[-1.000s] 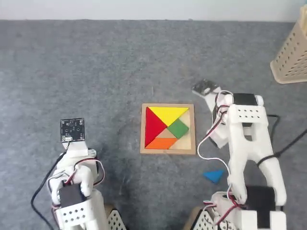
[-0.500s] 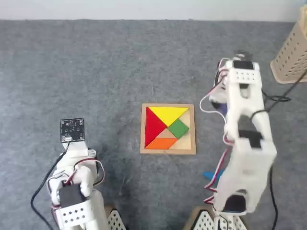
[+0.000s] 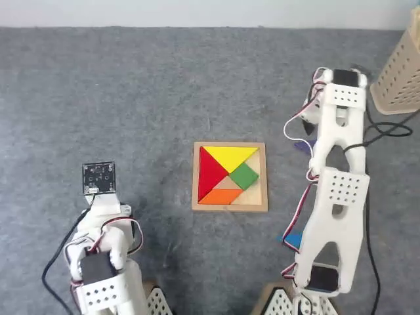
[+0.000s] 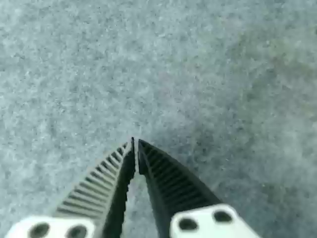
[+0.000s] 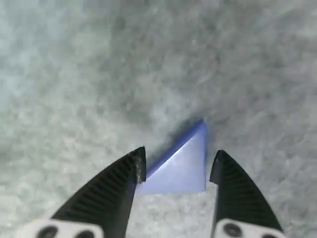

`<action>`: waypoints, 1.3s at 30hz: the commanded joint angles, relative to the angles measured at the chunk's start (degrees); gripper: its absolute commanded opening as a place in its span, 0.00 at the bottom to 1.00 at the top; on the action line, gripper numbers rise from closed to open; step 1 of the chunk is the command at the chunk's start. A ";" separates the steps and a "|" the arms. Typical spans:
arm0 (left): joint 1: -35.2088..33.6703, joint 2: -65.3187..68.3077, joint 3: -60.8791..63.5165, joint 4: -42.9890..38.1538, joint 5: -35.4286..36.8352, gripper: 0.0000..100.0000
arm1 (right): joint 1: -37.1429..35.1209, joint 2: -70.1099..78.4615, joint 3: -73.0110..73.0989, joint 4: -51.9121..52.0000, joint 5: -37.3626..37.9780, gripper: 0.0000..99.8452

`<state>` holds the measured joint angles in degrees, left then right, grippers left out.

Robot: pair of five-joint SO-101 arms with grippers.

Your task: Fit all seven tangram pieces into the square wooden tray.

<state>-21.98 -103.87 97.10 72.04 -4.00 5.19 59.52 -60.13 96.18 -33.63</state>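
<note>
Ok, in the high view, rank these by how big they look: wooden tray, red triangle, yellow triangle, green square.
Largest to smallest:
1. wooden tray
2. red triangle and yellow triangle: they look alike, so I won't rank one over the other
3. green square
All lie flat at the same level, so nearness doesn't skew this.

Couldn't read any text, numbers or labels anywhere I looked. Whatever was printed on the little black board (image 3: 99,178) was too small to make out.
</note>
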 commanded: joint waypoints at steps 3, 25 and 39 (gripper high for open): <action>0.18 -0.79 -0.57 0.35 0.53 0.01 | -0.48 2.59 -4.04 2.51 -0.70 0.22; 0.18 -0.79 -0.57 0.35 0.53 0.01 | -5.93 -9.80 16.79 6.81 15.91 0.12; 0.18 -0.79 -0.57 0.35 0.53 0.01 | -6.64 -41.71 54.77 -5.76 36.13 0.12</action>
<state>-21.98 -103.87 97.10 72.04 -4.00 -0.79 30.24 -11.16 94.95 0.75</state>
